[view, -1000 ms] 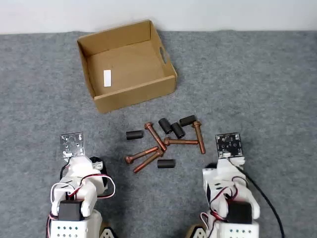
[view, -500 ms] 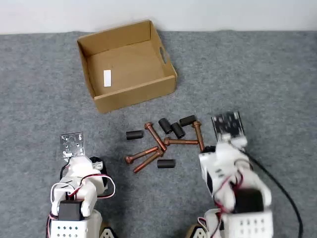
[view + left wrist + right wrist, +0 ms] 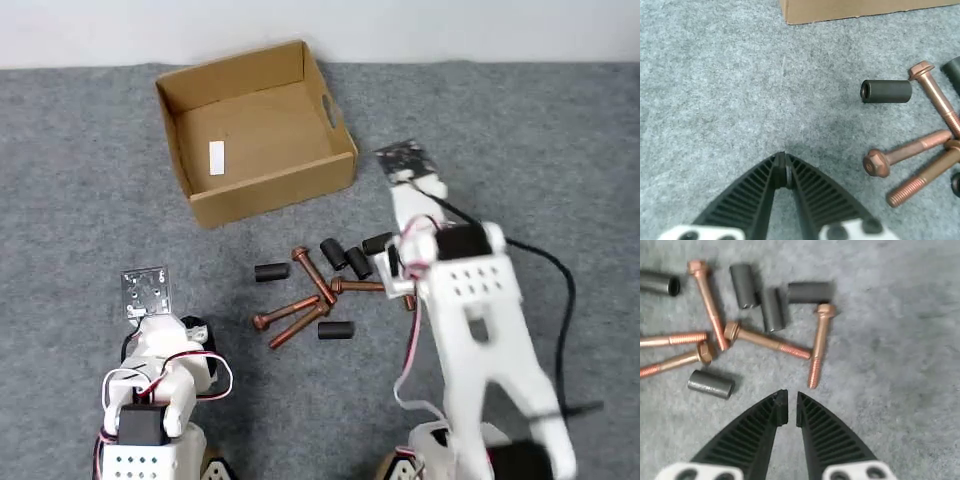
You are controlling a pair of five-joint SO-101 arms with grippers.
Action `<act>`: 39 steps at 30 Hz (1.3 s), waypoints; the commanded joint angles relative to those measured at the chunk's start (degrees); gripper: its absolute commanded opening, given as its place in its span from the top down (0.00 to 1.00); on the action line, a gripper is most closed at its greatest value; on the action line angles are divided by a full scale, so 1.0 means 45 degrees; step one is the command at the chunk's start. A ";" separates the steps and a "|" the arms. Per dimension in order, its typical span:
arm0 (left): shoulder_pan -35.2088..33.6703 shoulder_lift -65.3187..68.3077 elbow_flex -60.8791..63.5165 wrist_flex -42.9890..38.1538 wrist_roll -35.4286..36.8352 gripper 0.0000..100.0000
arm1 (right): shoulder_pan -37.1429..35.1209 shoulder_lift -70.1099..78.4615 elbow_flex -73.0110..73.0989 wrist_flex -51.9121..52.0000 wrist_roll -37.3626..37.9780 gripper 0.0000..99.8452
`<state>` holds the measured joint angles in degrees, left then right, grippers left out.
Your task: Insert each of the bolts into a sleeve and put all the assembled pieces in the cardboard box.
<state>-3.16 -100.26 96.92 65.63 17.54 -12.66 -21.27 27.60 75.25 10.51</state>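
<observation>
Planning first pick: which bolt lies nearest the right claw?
The bolt whose threaded end lies toward the right claw, head beside a sleeve; the rest lie farther off.

Your left arm (image 3: 160, 375) sits folded low and compact at the near side of the high view, its wrist tucked in close above its base. Your left gripper (image 3: 783, 167) points down and forward, its two ribbed black fingers (image 3: 810, 195) pressed together at the tips, with no gap between them. Your right arm (image 3: 470, 300) is stretched well forward and raised, its white links in one long line from base to wrist. Your right gripper (image 3: 789, 402) angles downward, the fingers nearly parallel, their tips just apart.
</observation>
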 commanded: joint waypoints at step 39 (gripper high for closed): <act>0.0000 -0.0098 -0.0049 0.0078 0.0078 0.99 | -0.2139 1.2337 -0.9748 0.0400 0.1446 0.96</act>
<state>-3.16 -100.26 96.92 65.63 17.54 -21.80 32.97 -11.78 76.92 16.40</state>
